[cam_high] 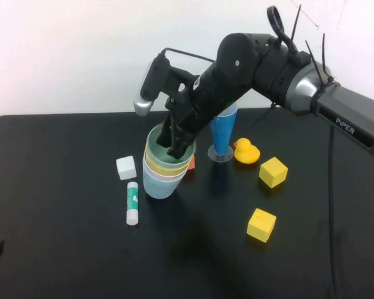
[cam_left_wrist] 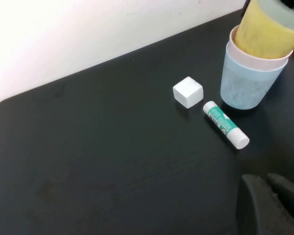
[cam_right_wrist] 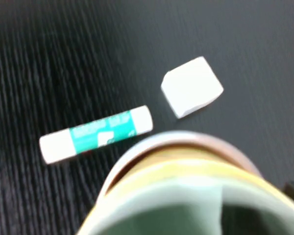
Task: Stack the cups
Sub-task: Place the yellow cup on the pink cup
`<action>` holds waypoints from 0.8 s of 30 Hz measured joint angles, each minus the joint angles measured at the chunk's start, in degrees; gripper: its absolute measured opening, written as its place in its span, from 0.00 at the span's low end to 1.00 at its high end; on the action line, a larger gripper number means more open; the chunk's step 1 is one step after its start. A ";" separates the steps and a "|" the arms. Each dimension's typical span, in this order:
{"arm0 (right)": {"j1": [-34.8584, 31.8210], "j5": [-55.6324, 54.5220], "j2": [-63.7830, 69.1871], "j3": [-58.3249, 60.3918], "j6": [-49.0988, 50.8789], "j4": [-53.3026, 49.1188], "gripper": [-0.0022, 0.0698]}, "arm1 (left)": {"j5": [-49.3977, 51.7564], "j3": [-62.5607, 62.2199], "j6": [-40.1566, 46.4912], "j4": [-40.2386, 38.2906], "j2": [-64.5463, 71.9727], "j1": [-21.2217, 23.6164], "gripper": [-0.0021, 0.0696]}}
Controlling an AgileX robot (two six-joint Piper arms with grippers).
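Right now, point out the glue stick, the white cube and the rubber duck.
glue stick (cam_high: 132,203): high view, middle of its green label.
white cube (cam_left_wrist: 188,91): left wrist view, its top face.
rubber duck (cam_high: 246,152): high view, its body.

We record the right arm reaching in from the right, bent at the elbow, forearm angled down toward table centre. Right gripper points downward, fingers dipped inside the pale green cup; their spread seems slight, though we cannot tell. Left gripper, dark, fingers together, hovers high near the table's front-left edge.
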 joint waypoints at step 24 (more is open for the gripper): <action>0.00 8.20 -14.04 -0.25 0.23 -7.78 0.28 | -1.98 1.07 0.00 -4.10 -2.20 0.00 0.03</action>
